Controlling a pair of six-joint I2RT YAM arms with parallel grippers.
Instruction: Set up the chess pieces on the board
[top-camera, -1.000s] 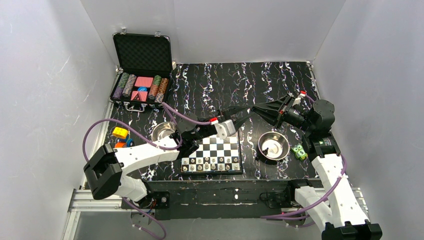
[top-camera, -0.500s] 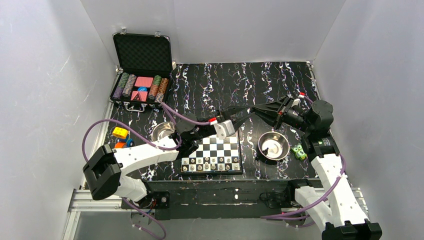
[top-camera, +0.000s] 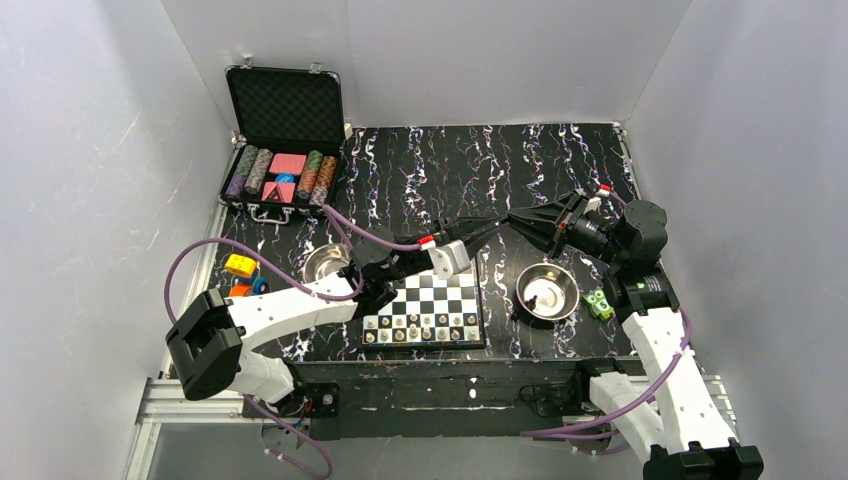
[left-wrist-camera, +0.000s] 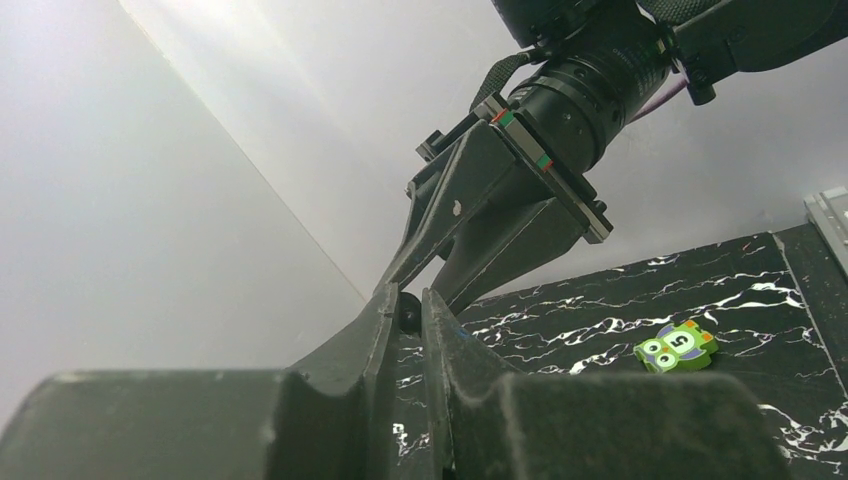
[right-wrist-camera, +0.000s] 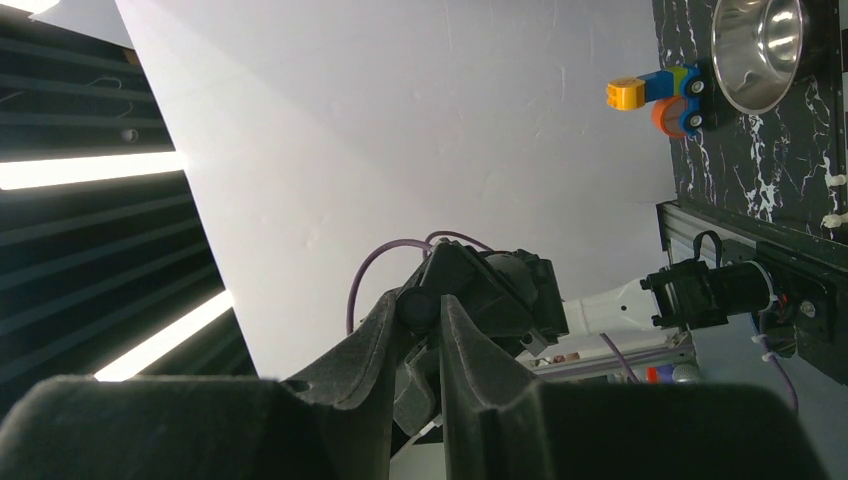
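Observation:
The board lies at the table's near middle, with chess pieces standing in its two near rows. My two grippers meet tip to tip in the air above the table, behind the board's right corner. My left gripper has its fingers nearly together on a small black chess piece. My right gripper is shut on the same dark round piece from the other side.
One steel bowl stands right of the board with something dark in it, another stands to the left. A green owl block lies by the right bowl. An open case of poker chips sits at back left, toy blocks at left.
My left gripper's fingers, spread a second ago, have closed to a point at the right gripper's tips. The right gripper has moved slightly left and down toward it.

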